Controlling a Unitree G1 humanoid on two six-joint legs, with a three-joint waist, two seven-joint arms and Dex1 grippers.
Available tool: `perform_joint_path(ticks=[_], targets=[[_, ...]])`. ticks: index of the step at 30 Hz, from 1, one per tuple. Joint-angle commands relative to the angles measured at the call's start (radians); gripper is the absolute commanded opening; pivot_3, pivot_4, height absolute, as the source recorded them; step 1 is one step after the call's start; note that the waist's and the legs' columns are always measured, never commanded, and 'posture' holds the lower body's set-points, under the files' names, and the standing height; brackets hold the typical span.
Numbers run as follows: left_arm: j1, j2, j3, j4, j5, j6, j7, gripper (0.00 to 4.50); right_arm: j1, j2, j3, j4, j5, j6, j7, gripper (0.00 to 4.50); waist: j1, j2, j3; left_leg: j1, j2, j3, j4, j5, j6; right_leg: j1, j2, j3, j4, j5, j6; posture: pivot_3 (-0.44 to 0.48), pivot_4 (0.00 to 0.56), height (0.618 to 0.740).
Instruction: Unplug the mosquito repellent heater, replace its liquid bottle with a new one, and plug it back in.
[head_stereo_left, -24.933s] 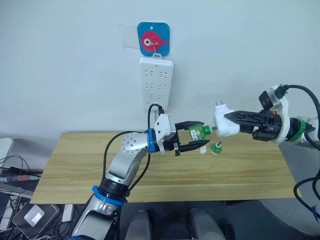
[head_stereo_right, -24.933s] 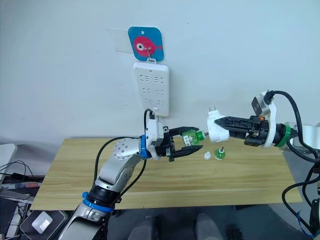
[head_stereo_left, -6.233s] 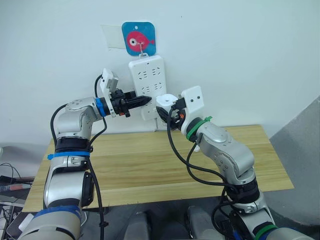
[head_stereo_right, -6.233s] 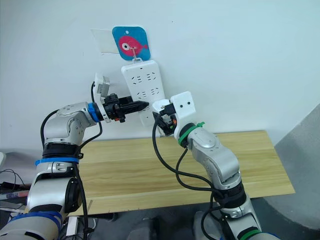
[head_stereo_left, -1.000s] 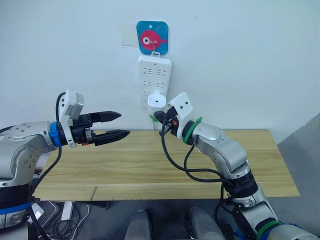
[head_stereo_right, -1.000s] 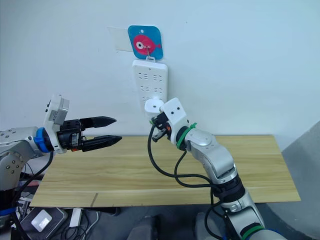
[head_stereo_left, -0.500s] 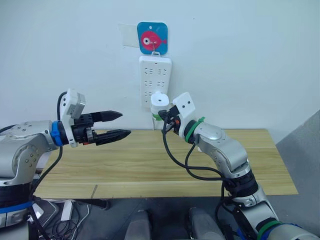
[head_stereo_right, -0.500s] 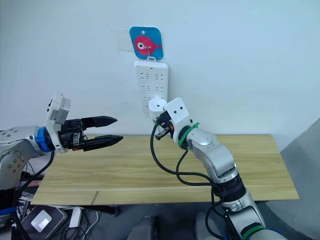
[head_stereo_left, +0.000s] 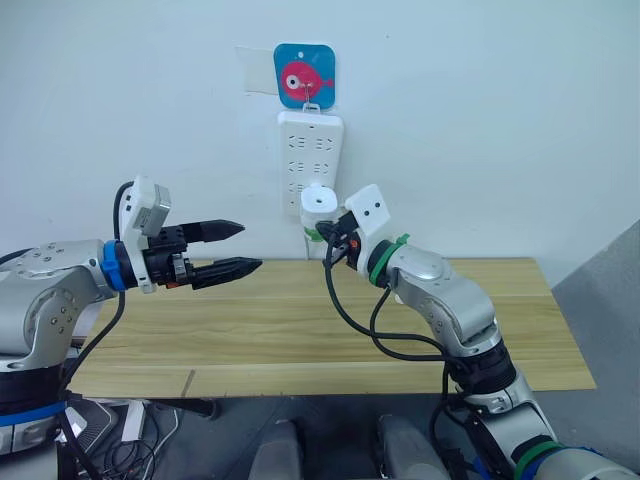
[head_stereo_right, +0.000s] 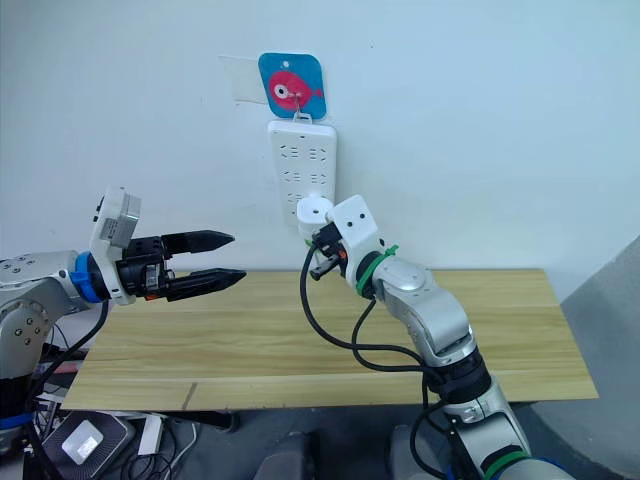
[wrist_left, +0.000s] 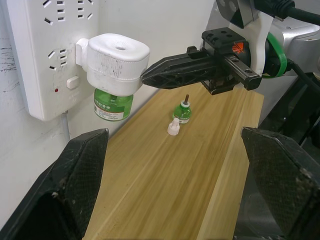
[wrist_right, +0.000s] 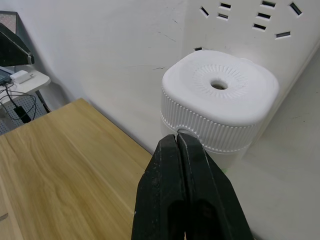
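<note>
The mosquito repellent heater (head_stereo_left: 319, 200) is white with a round vent hole on top. It sits plugged into the lowest socket of the wall power strip (head_stereo_left: 310, 150), and a green liquid bottle (wrist_left: 112, 104) hangs under it. My right gripper (wrist_right: 178, 140) is shut with nothing in it; its tip is at the heater's ribbed side, touching or nearly so. My left gripper (head_stereo_left: 250, 247) is open and empty, held above the table well to the left of the heater. Another green bottle (wrist_left: 182, 111) with a dark wick stands on the table beside a small white cap (wrist_left: 173, 127).
The power strip hangs from a blue plaque with a pink fish (head_stereo_left: 304, 75) on the white wall. Below it runs a long wooden table (head_stereo_left: 300, 330). Cables and small devices lie on the floor at the lower left (head_stereo_right: 85, 440).
Several seconds ago my left gripper was up at the power strip; it has drawn back left and opened. Over the last second my right wrist edged slightly right; the heater stayed plugged in.
</note>
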Motion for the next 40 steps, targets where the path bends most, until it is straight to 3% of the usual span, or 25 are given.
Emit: perform_joint_path(ticks=[1, 10, 14, 17, 22, 26, 27, 33, 40], targets=[[-0.001, 0.006, 0.014, -0.002, -0.009, -0.020, -0.003, 4.50, -0.011, -0.017, -0.012, -0.066, 0.034, 0.016, 0.049, 0.05, 0.000, 0.000, 0.000, 0.000, 0.000, 0.000, 0.000, 0.000, 0.000, 0.000, 0.000, 0.000, 0.000, 0.000, 0.000, -0.034, 0.142, 0.740], [0.000, 0.011, 0.007, 0.019, 0.012, -0.040, -0.004, 4.50, 0.030, -0.075, 0.015, -0.143, 0.097, 0.033, 0.175, 0.05, -0.003, -0.001, 0.000, 0.000, 0.000, 0.000, -0.005, 0.000, 0.000, -0.003, 0.000, 0.001, -0.001, -0.001, -0.001, -0.030, 0.134, 0.740], [0.006, 0.033, 0.009, 0.049, 0.048, -0.057, 0.005, 4.50, 0.099, -0.204, -0.062, -0.219, 0.159, 0.040, 0.277, 0.21, -0.003, -0.001, 0.000, -0.001, 0.000, 0.000, -0.005, 0.000, 0.000, -0.003, 0.000, 0.001, -0.001, -0.001, -0.001, -0.023, 0.129, 0.740], [0.020, 0.049, 0.003, 0.093, 0.112, -0.104, 0.027, 4.50, 0.161, -0.330, -0.145, -0.242, 0.206, 0.014, 0.366, 0.95, 0.003, -0.002, 0.000, -0.001, 0.000, 0.000, -0.005, 0.000, 0.000, -0.002, -0.001, 0.000, -0.002, -0.001, -0.001, -0.027, 0.124, 0.740], [0.055, 0.068, 0.005, 0.174, 0.204, -0.191, 0.050, 4.50, 0.231, -0.489, -0.321, -0.194, 0.278, -0.038, 0.485, 2.89, 0.001, -0.002, 0.000, -0.001, 0.000, 0.002, -0.005, 0.000, 0.000, -0.002, 0.000, 0.000, -0.002, -0.001, -0.001, -0.036, 0.111, 0.740], [0.066, 0.089, 0.019, 0.295, 0.276, -0.289, 0.047, 4.50, 0.322, -0.677, -0.391, -0.062, 0.169, -0.255, 0.606, 4.30, 0.001, -0.003, 0.000, -0.001, 0.000, 0.003, -0.005, 0.000, 0.000, -0.002, -0.001, 0.000, -0.003, -0.001, -0.001, -0.045, 0.107, 0.740], [0.065, 0.095, 0.021, 0.330, 0.289, -0.312, 0.045, 4.50, 0.340, -0.704, -0.407, -0.026, 0.153, -0.301, 0.620, 4.46, 0.001, -0.003, 0.000, -0.001, -0.001, 0.004, -0.005, 0.000, 0.000, -0.002, -0.001, 0.000, -0.003, -0.001, -0.001, -0.048, 0.102, 0.740], [0.028, 0.122, 0.028, 0.548, 0.356, -0.441, 0.042, 4.50, 0.344, -0.710, -0.543, 0.214, 0.127, -0.395, 0.526, 4.46, -0.007, -0.004, -0.001, 0.000, 0.000, 0.007, -0.004, 0.000, 0.000, -0.002, 0.000, 0.002, -0.002, -0.001, -0.001, -0.055, 0.090, 0.740], [0.014, 0.125, 0.023, 0.602, 0.369, -0.495, 0.030, 4.50, 0.338, -0.700, -0.536, 0.289, 0.084, -0.482, 0.491, 4.46, -0.006, -0.005, -0.002, 0.000, 0.000, 0.007, -0.004, 0.000, 0.000, -0.002, -0.001, 0.002, -0.002, 0.000, -0.001, -0.052, 0.083, 0.740]])
